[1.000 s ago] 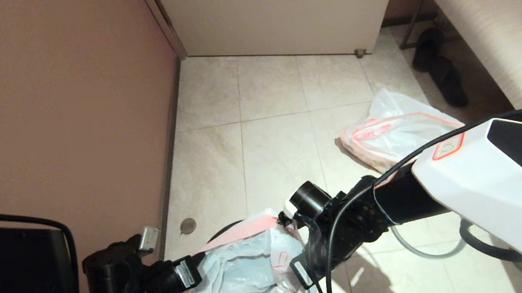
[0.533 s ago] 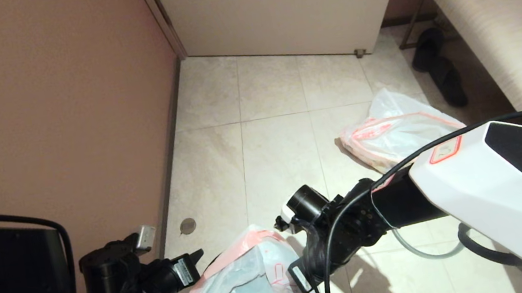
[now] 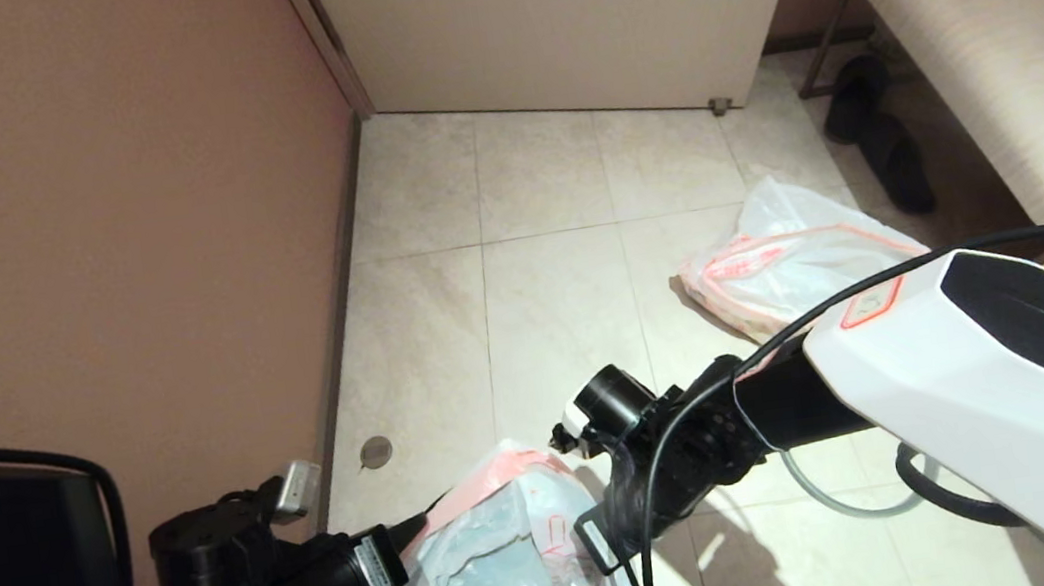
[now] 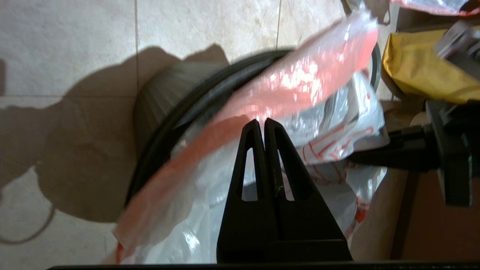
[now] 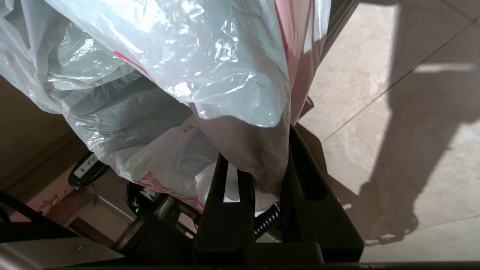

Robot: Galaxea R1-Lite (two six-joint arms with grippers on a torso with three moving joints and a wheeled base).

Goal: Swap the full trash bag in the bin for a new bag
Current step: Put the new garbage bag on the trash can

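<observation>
- Left gripper (image 4: 261, 123): fingers shut on nothing, tips just over the pink-red hem of the new bag (image 4: 300, 82), thin translucent white plastic.
- Right gripper (image 5: 258, 165): fingers clamped on a bunched fold of the same bag's right side.
- Bag sits over the round black plastic bin (image 4: 168, 112), near-left floor.
- Full trash bag (image 3: 795, 262), white plastic with a pink hem: on the tiles, farther right.

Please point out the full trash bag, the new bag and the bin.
new bag (image 3: 506, 557): head view, crinkled upper side.
full trash bag (image 3: 797, 272): head view, middle on the floor.
bin (image 4: 165, 127): left wrist view, dark rim.
</observation>
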